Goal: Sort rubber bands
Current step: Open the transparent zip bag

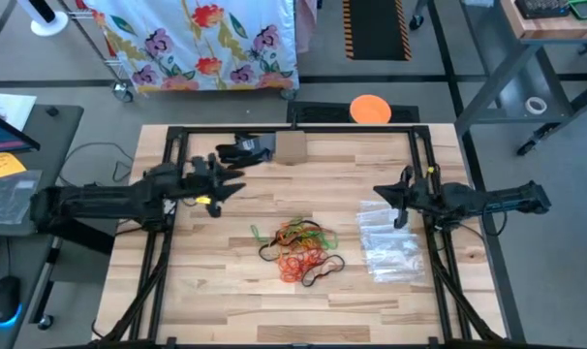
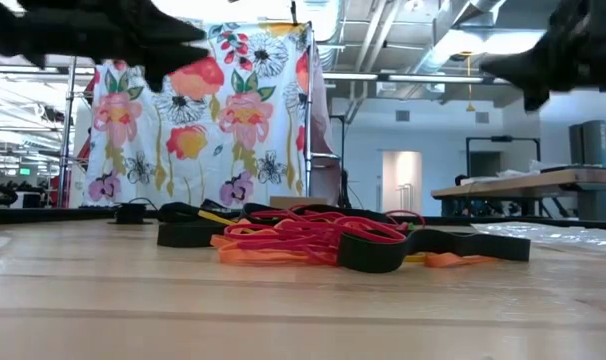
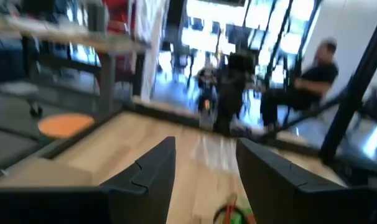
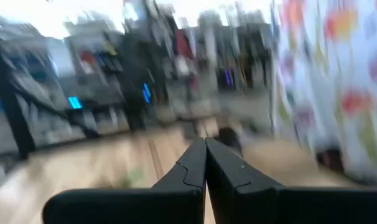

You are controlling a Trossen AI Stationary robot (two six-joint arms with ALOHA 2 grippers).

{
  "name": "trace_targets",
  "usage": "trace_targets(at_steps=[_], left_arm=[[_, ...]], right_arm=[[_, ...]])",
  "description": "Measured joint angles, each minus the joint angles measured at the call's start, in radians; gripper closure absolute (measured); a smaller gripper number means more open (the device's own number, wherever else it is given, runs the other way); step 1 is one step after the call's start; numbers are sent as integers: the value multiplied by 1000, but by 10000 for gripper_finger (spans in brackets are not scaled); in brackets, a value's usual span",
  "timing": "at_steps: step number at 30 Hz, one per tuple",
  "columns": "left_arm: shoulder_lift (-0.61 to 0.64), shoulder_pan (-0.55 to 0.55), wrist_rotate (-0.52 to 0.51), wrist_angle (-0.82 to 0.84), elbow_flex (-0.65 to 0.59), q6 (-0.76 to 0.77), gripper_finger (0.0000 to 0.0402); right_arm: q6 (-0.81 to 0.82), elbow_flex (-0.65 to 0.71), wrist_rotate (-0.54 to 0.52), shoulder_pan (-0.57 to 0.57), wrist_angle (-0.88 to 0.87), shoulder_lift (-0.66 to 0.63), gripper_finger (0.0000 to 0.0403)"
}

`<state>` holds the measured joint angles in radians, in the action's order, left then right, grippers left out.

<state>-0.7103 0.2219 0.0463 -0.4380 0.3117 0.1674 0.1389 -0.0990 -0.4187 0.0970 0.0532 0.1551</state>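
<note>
The rubber bands [image 1: 298, 250] lie in a loose tangle of red, orange, green, yellow and dark loops on the wooden table, near its middle. The low view shows the rubber bands [image 2: 313, 240] resting flat on the boards. My left gripper [image 1: 235, 184] hangs above the table, left of and beyond the pile. It points level, and its fingers [image 3: 152, 168] stand open with nothing between them. My right gripper [image 1: 383, 194] hovers right of the pile, over the table's right part, with its fingers [image 4: 195, 163] shut on nothing.
Clear plastic bags [image 1: 388, 242] lie on the table right of the pile, under the right arm. A small brown block [image 1: 291, 145] and a black object [image 1: 245, 148] sit at the far edge. An orange disc [image 1: 370, 109] lies beyond the table. A person [image 3: 313, 81] sits in the room.
</note>
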Motion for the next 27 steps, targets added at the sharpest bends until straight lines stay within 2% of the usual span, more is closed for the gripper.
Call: trace_targets(at_steps=[2, 5, 11, 15, 19, 27], left_arm=[[-80, 0, 2, -13, 50, -19, 239], [-163, 0, 2, -10, 101, -62, 239], [-263, 0, 0, -113, 116, -89, 239], [-404, 0, 16, -245, 161, -81, 239], [-602, -15, 78, -241, 318, -100, 239], [-1023, -45, 82, -70, 709, -140, 240]], right_arm=[[105, -38, -12, -39, -167, 30, 386], [201, -85, -12, -95, -278, 88, 370], [211, -185, 5, -168, -377, 227, 336], [172, -258, 3, -201, -375, 297, 331], [163, -312, 0, -238, -372, 331, 332], [201, -334, -1, -311, -377, 341, 332]])
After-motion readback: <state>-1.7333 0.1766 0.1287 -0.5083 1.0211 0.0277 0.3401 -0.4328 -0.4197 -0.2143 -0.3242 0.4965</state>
